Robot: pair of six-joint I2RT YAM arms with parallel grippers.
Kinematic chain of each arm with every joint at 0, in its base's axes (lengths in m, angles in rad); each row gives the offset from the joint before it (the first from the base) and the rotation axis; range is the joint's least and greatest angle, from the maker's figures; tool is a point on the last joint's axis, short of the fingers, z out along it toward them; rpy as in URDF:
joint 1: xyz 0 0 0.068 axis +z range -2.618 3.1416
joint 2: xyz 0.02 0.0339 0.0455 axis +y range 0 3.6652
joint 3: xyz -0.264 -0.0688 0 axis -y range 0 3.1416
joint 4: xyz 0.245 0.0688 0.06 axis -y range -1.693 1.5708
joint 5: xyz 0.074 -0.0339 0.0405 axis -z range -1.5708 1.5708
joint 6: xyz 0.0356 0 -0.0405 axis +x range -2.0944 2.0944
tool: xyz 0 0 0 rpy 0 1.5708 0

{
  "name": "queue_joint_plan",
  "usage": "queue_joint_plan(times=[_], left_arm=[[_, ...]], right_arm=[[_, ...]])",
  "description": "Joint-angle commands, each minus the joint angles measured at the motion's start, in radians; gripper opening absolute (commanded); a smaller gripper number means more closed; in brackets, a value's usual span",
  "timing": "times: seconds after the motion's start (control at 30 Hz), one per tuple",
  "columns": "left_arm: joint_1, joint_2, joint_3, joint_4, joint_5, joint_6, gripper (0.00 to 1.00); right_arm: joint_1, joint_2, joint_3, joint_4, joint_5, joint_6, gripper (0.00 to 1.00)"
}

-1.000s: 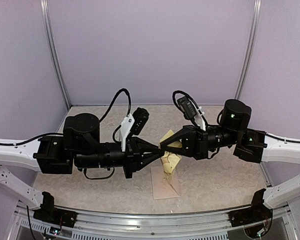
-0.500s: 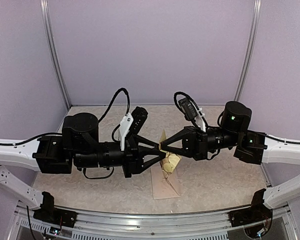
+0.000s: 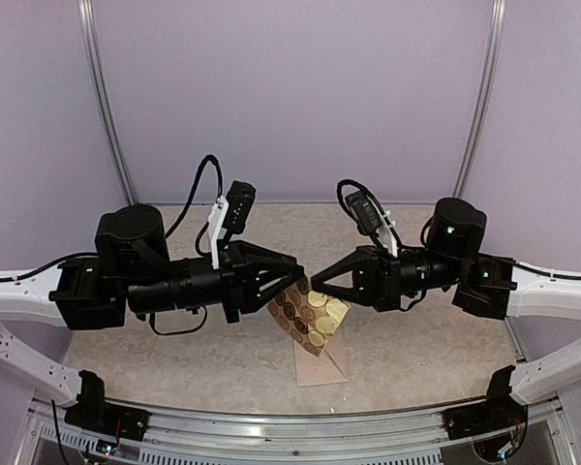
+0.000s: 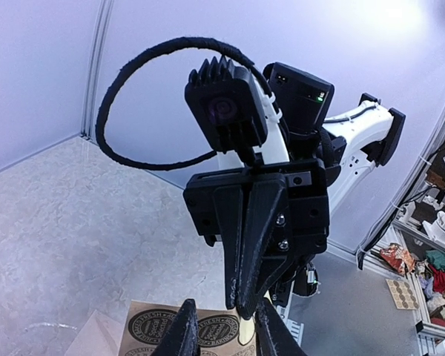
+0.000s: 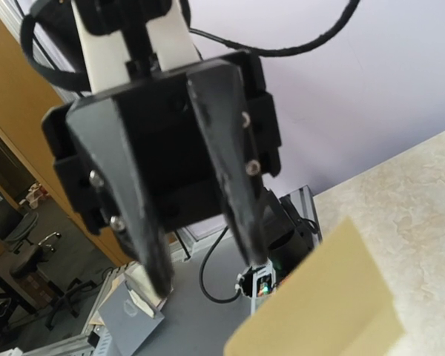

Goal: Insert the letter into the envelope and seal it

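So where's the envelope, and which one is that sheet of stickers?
envelope (image 3: pixel 326 372): top view, on its uncovered lower part.
sticker sheet (image 3: pixel 308 314): top view, on the middle of its sticker-covered face.

Tiny lettering on sticker sheet (image 3: pixel 306 310), illegible

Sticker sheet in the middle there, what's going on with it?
The right arm holds the sticker sheet up in shut jaws, above the envelope, which lies flat on the table. The left arm faces it from the other side, its jaws apart close by the sheet's upper edge.
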Motion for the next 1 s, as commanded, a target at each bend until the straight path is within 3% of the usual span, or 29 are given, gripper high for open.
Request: queue_joint_plan(times=[0.0,0.4,0.7,0.97], left_arm=[[0.004,0.037,0.026,-0.005,0.044,-0.023,0.25],[0.016,0.098,0.053,-0.012,0.090,-0.034,0.32],[0.040,0.045,-0.002,0.046,0.113,-0.061,0.22],[0.045,0.040,-0.015,0.058,0.141,-0.072,0.20]], right_arm=[[0.008,-0.022,-0.009,-0.009,0.005,-0.002,0.00],[0.008,-0.028,-0.012,-0.005,-0.003,0.001,0.00],[0.008,-0.031,-0.018,0.000,0.000,0.003,0.00],[0.009,-0.034,-0.016,0.006,-0.002,0.007,0.00]])
